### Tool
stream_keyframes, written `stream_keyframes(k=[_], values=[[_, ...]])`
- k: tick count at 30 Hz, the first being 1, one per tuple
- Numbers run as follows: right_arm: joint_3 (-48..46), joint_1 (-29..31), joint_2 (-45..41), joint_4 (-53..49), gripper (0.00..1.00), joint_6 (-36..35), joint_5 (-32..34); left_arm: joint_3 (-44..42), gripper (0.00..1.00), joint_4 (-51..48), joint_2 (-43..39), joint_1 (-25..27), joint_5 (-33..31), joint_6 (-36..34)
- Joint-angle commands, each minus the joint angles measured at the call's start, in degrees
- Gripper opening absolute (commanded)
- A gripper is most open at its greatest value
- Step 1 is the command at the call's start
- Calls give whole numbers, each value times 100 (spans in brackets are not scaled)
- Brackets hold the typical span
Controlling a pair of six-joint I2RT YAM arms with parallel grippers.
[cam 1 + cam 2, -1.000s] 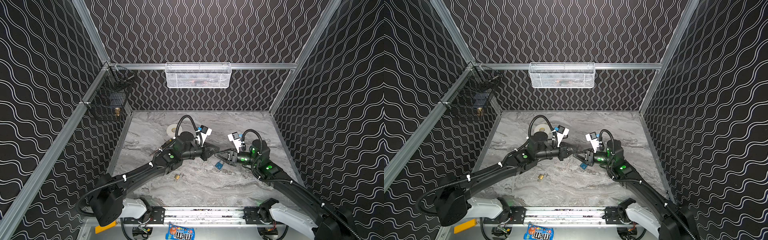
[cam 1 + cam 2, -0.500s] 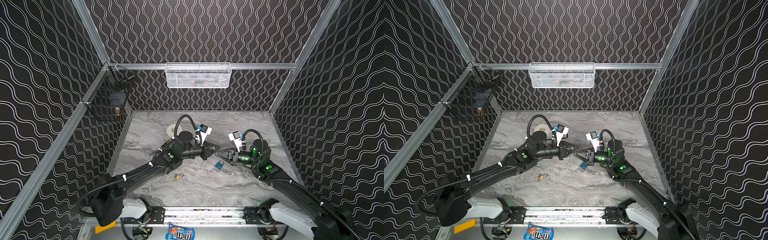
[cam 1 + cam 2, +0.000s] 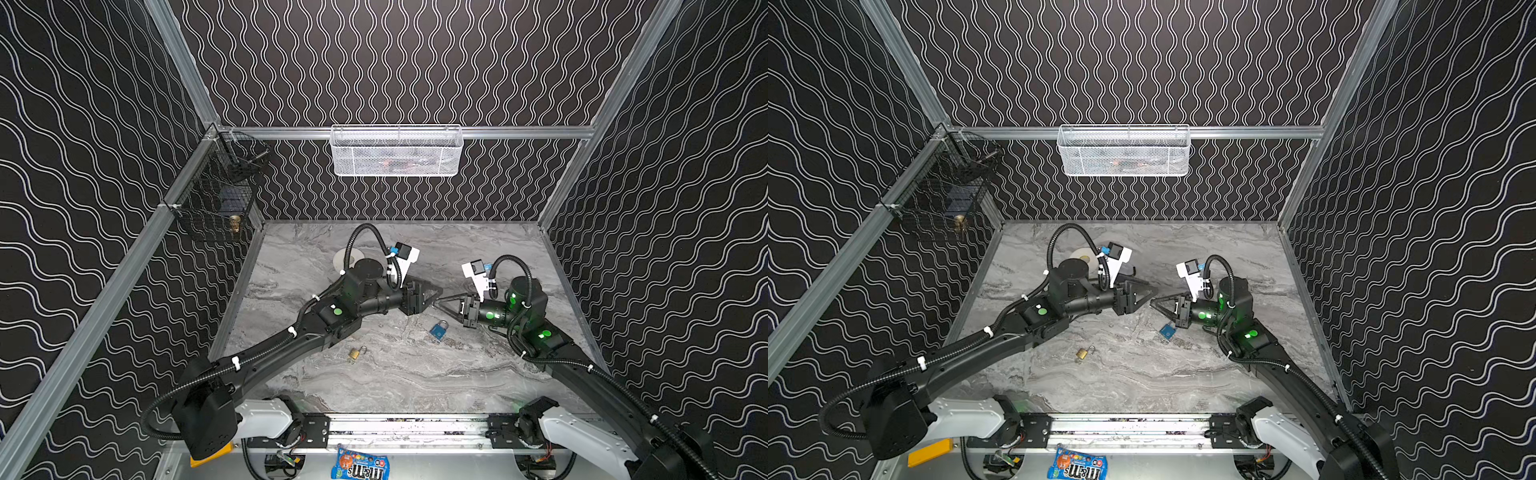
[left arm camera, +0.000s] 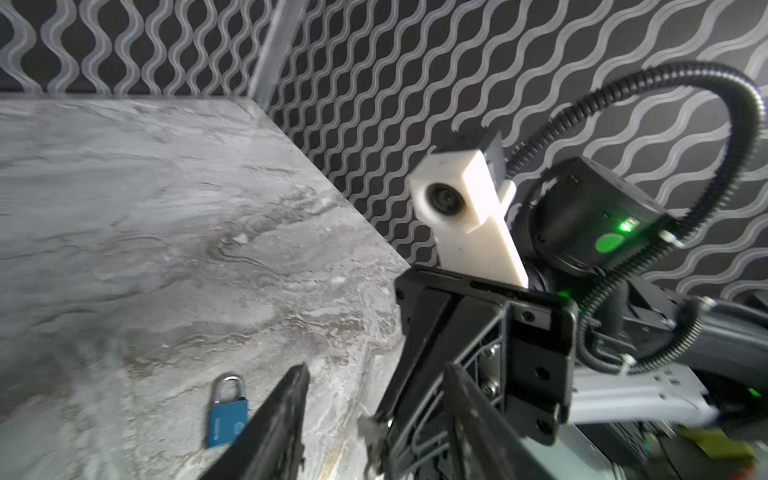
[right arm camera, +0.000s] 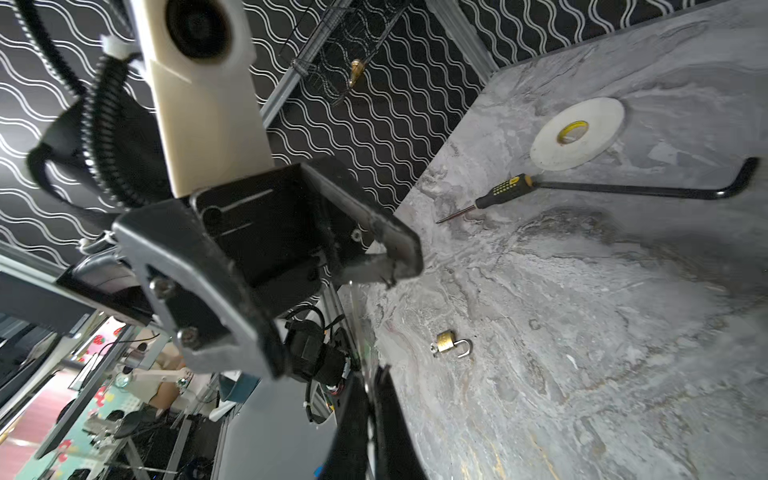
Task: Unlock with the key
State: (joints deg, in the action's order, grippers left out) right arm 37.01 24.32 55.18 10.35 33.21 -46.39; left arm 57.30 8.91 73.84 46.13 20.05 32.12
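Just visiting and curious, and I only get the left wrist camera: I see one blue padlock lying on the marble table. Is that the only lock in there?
Observer: No. A brass padlock lies there too, its shackle swung open.
Operator: Any tools lying around?
Observer: Yes, a screwdriver with a black and yellow handle, close to a roll of white tape.
Operator: And on the walls?
Observer: A white mesh basket hangs high at the back.
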Motion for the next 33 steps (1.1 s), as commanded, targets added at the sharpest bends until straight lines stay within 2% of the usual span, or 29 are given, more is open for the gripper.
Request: stream_keyframes(k=[1, 3, 10, 19, 24, 33], values=[[99, -221, -26, -835, 0, -318, 363, 79, 60, -606, -51, -7, -832, -197], [104, -379, -62, -1079, 0, -322, 420, 146, 68, -870, 20, -7, -1021, -230], [315, -1022, -18, -2388, 0, -498, 1159, 654, 74, -2017, 724, 116, -1486, -306], [317, -1537, 250, -3041, 0, -583, 1644, 2007, 78, -3703, 2362, 1037, -2608, -774], [295, -1778, 410, -3153, 0, -563, 1688, 2632, 78, -4131, 3173, 1239, -2593, -875], [210, -2023, 590, -3079, 0, -556, 1472, 3331, 77, -4514, 4244, 1283, -2453, -828]])
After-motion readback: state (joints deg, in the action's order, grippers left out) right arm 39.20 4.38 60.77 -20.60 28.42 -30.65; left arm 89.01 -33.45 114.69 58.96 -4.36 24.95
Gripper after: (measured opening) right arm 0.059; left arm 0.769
